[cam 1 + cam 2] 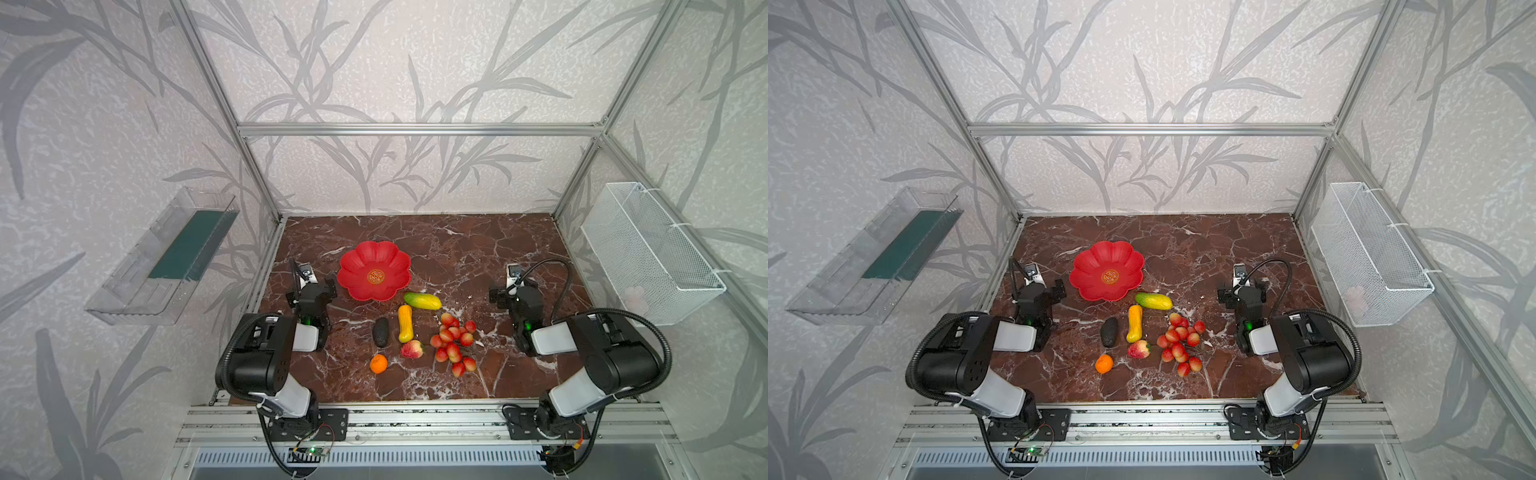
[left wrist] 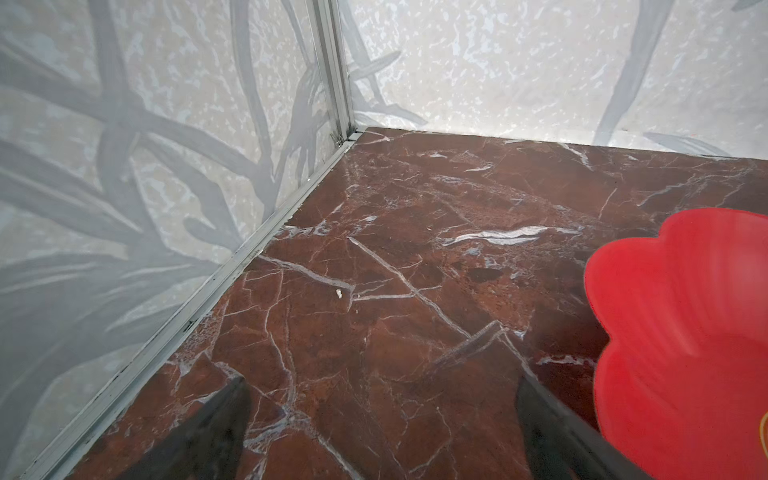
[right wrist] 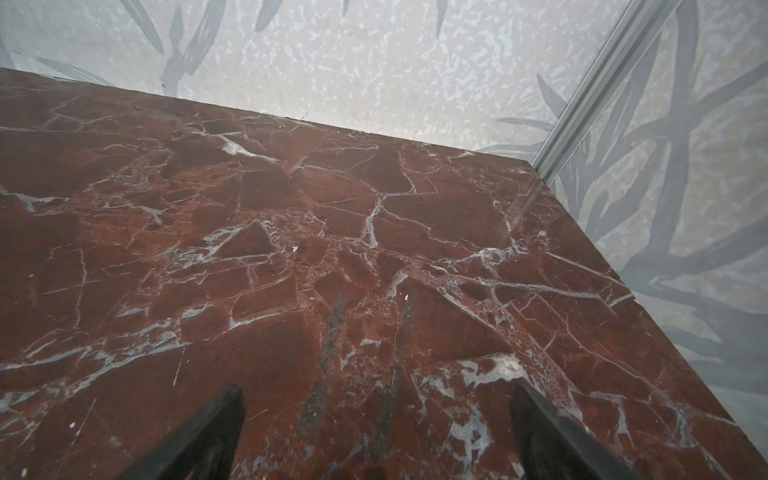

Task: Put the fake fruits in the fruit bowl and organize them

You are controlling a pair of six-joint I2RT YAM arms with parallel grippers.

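Presently the left claw (image 2: 382,436) stands spread just beside the bowl (image 1: 357,262), the right claw (image 3: 378,436) spread well apart from it. The fruits (image 1: 405,328) lie on the tabletop (image 1: 457,249) near the bowl, mango (image 1: 422,301) nearest.

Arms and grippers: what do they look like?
Both the left arm and right arm have black joint housings, white-grey link shells, black corrugated cable hoses and a green wrist light. The left gripper and right gripper have dark, tapered fingers.
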